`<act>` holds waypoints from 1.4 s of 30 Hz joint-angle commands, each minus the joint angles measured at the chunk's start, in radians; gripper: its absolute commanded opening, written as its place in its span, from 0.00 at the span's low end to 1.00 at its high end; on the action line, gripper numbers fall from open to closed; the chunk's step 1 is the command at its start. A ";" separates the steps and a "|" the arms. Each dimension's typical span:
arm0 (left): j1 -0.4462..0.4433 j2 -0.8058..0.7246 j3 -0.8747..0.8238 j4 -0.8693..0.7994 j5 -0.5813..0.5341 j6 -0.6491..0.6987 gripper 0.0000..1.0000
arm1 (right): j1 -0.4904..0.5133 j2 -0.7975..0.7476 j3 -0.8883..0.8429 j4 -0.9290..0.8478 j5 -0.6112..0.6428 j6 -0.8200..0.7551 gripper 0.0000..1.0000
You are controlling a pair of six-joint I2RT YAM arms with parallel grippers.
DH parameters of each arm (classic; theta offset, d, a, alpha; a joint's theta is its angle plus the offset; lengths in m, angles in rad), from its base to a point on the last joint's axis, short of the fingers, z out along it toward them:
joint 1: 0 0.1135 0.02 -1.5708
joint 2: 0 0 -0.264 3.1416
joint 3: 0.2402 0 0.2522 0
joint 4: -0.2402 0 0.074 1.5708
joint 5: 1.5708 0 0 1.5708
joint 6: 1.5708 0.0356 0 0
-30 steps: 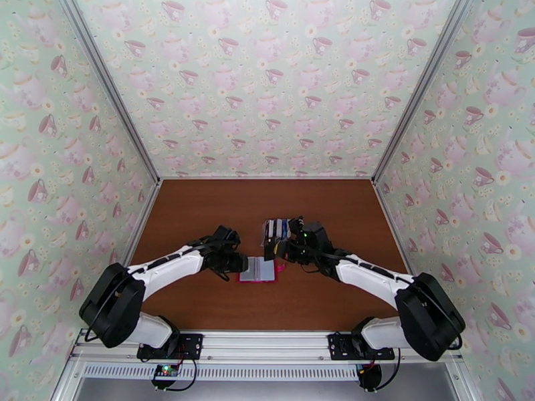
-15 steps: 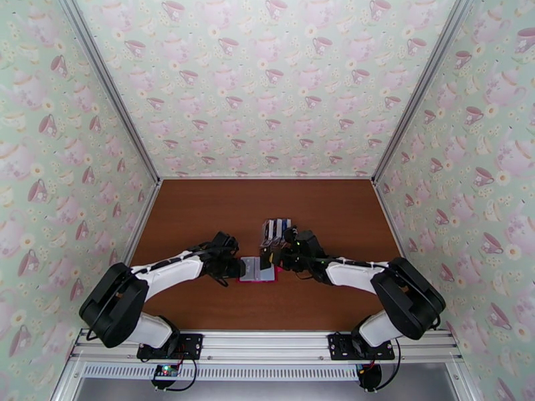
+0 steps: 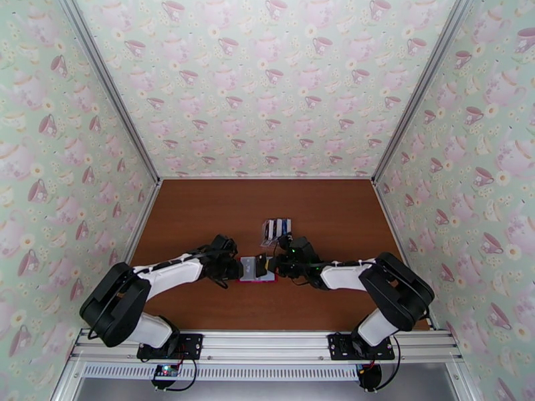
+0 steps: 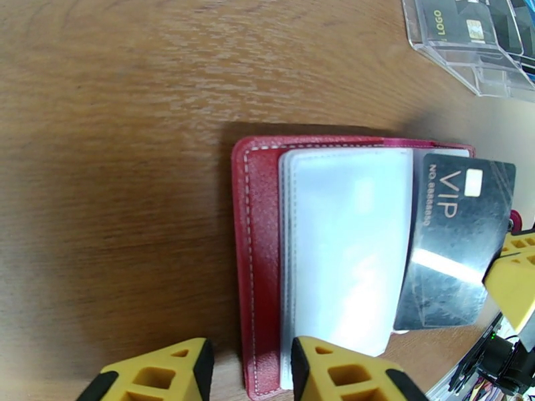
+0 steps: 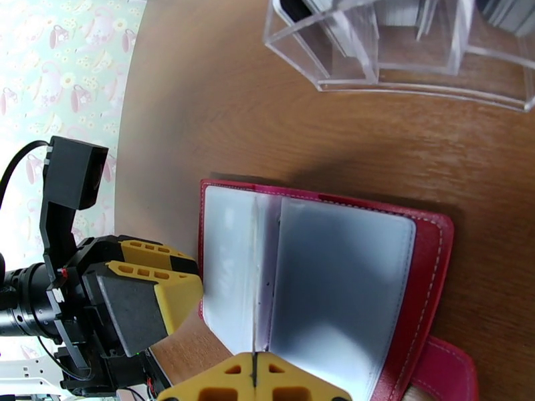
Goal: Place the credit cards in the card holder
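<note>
The red card holder (image 3: 258,275) lies open on the brown table, its pale inner pockets (image 4: 348,248) facing up. My right gripper (image 5: 254,372) is shut on a black credit card marked VIP (image 4: 455,242). That card stands tilted over the right part of the holder (image 4: 257,262), its lower edge against the pockets. My left gripper (image 4: 249,352) sits at the holder's left edge with its jaws a little apart. One finger (image 4: 341,372) lies over the pockets, the other over bare table. From the right wrist, the left fingers (image 5: 150,292) touch the holder's left edge (image 5: 428,282).
A clear plastic slotted stand (image 3: 276,229) with more cards stands just behind the holder, close to the right gripper (image 3: 269,265). One black card marked LOGO (image 4: 455,25) shows in it. Patterned walls close in the table on three sides. Both arms meet at the table's middle.
My right arm has come from the clear stand down to the holder with the black card. The left gripper has edged slightly left, to the holder's left edge, and its jaws have narrowed.
</note>
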 commanded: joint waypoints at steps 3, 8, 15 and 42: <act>-0.007 0.018 -0.050 0.005 -0.004 -0.022 0.37 | 0.011 0.025 -0.021 0.059 0.014 0.024 0.00; -0.009 0.015 -0.057 0.005 -0.005 -0.026 0.36 | 0.011 0.042 -0.020 0.074 0.013 0.032 0.00; -0.015 0.011 -0.066 0.011 -0.004 -0.037 0.34 | 0.015 0.067 -0.019 0.103 0.009 0.046 0.00; -0.056 -0.005 -0.112 0.046 -0.009 -0.093 0.32 | 0.042 0.132 -0.009 0.141 0.024 0.092 0.00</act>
